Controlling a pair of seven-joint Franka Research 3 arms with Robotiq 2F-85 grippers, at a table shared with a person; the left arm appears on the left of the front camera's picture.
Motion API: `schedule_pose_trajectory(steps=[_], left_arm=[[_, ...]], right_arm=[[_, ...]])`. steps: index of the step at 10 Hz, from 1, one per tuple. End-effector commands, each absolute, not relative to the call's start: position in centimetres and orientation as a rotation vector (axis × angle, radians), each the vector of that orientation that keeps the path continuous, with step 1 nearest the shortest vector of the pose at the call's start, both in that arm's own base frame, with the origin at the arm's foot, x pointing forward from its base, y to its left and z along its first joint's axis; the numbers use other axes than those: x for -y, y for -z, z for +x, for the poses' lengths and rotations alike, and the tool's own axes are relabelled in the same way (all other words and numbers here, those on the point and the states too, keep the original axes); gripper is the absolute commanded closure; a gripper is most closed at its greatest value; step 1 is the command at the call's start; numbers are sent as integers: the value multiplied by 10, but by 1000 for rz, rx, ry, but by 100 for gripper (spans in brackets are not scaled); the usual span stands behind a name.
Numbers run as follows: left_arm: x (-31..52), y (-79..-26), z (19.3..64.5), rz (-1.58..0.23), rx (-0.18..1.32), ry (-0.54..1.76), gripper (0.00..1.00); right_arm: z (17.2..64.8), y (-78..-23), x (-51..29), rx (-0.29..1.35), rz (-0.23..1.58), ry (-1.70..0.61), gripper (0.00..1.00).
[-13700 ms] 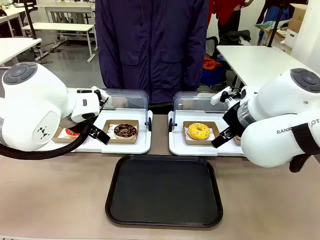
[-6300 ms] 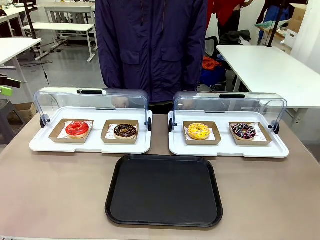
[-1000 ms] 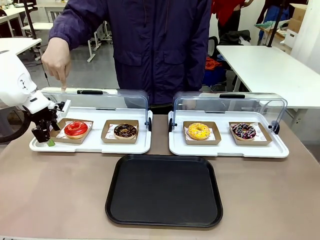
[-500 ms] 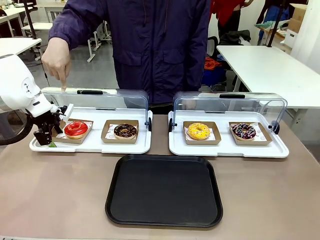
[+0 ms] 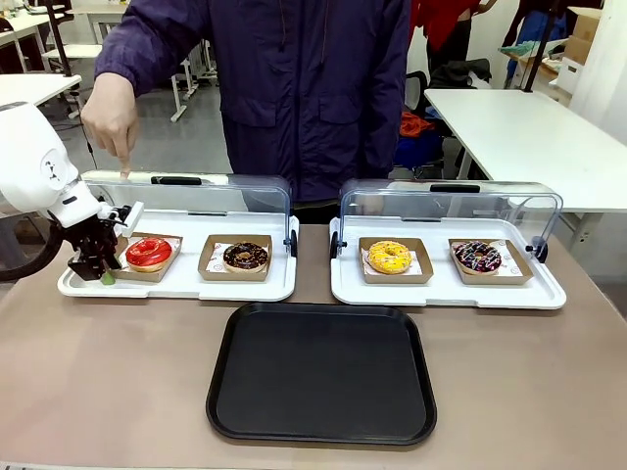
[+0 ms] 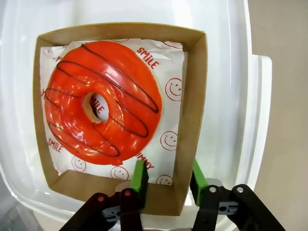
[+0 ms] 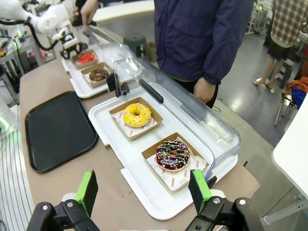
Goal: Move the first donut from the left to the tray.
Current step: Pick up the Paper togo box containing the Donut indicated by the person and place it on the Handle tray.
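left gripper (image 6: 168, 177): spread, not yet clamped. its green pads (image 6: 140, 175) straddle one side wall of the cardboard holder (image 6: 190, 96), one inside over the paper liner (image 6: 171, 72), one outside. a gap shows between the inner pad and the wall. judgement: the wall is chosen as the grip point so that the glaze goes untouched.

first donut (image 6: 120, 79): red glaze with dark stripes. it sits in the holder on the white tray (image 5: 176, 287), beyond the far left corner of the black tray (image 5: 323, 377) and apart from it. the clear lid (image 5: 196, 196) stands raised, giving access.

person's hand (image 5: 113, 117): one finger points down, beyond the black tray's far left, above the lid. it seemingly marks the target.

right gripper (image 7: 143, 192): spread, empty, well apart from the black tray on its right side. it is presumably parked out of the way.

step in hand: closing on the wall. the lift and the carry to the black tray remain.
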State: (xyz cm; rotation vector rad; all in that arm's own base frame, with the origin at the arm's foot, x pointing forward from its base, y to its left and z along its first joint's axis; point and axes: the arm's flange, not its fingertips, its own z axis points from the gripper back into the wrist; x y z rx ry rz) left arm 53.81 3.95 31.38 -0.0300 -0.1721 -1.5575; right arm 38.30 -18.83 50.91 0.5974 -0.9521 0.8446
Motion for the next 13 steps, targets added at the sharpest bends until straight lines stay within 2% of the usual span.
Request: schedule_pose_trajectory(steps=[1, 5, 6, 7, 12, 13], left_arm=[[-42, -308, 532, -3, 160, 1568, 100], [-45, -308, 534, -5, 180, 1532, 100], [-46, -306, 536, -64, 201, 1483, 100], [-43, -316, 539, -20, 179, 1549, 100], [-43, -317, 539, -23, 187, 1535, 98], [-41, -325, 524, -13, 225, 1525, 98]], right_arm=[[383, -511, 187, 959, 598, -849, 0], [383, -511, 187, 959, 598, -849, 0], [383, -511, 187, 959, 598, -849, 0], [383, -511, 187, 959, 598, -849, 0], [383, -511, 187, 959, 598, -849, 0], [383, -511, 187, 959, 598, -849, 0]])
